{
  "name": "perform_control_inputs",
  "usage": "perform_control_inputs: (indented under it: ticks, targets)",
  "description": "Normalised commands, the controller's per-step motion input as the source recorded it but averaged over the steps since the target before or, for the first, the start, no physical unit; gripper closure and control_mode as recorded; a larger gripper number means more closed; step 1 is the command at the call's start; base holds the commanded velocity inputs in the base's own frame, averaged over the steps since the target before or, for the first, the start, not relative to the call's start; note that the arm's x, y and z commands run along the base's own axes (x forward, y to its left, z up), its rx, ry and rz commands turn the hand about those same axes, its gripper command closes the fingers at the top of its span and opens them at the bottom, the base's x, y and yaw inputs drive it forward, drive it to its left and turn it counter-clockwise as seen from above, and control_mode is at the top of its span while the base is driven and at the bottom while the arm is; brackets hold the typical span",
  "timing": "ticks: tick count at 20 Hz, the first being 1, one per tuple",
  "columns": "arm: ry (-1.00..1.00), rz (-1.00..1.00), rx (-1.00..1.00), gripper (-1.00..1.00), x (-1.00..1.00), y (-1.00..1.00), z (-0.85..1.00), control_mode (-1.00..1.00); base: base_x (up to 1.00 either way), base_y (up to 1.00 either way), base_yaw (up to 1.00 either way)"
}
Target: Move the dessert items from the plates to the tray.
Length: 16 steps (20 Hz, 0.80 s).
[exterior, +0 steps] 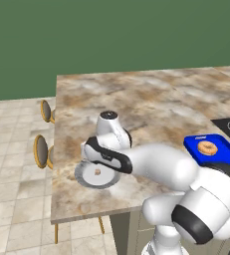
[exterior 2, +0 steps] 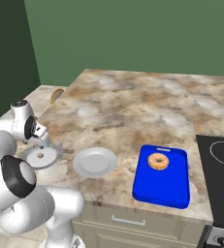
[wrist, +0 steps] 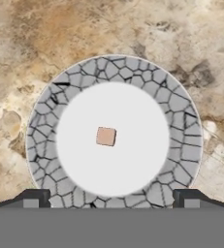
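The jaws point(wrist: 111, 201) hang above the dark-rimmed plate point(wrist: 181, 121), pointing straight down at it. In the hand view the two tips stand wide apart, one at each lower side of the plate, with nothing between them, so the jaws are open and empty. The small brownish morsel point(wrist: 105, 136) lies at the middle of the plate's white centre, squarely between the two tips and a little ahead of them; from this angle it looks more like a small square than a round piece, though the rendering is coarse. How far above the morsel the tips are cannot be told from the hand view, and in the left base view the arm covers part of the plate.

The dark-rimmed plate point(exterior: 86, 177) sits near the desk's point(exterior: 151, 99) front left corner, close to the left edge, with the morsel point(exterior: 97, 172) showing as a small spot on it. In the right base view the same plate point(exterior 2: 53, 157) is partly behind the robot's wrist, and the morsel point(exterior 2: 40, 156) is just visible.

The plain light plate point(exterior 2: 95, 162) lies just to the right of it along the front edge, apart from it. Further right, near the front edge and beside the black stovetop point(exterior 2: 220, 179), lies the blue tray point(exterior 2: 162, 186). The glazed donut point(exterior 2: 158, 161) rests flat in the tray's far half. The left base view shows the tray point(exterior: 226, 154) and donut point(exterior: 207, 148) past the robot's elbow.
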Motion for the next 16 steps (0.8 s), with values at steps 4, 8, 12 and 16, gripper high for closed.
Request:
perform_control_inputs:
  ticks: [4, 8, 12, 16]
  targets:
    - [0.00, 0.00, 0.00, -1.00, 0.00, 0.00, -0.19, -1.00, 0.00, 0.00, 0.00]
    - [0.00, 0.00, 0.00, -1.00, 0.01, 0.00, -0.25, -1.00, 0.00, 0.00, 0.00]
    - [0.00, 0.05, 0.00, -1.00, 0.22, 0.03, -0.25, -1.00, 0.00, 0.00, 0.00]
    - [0.00, 0.06, 0.00, -1.00, 0.12, 0.00, -0.04, -1.00, 0.00, 0.00, 0.00]
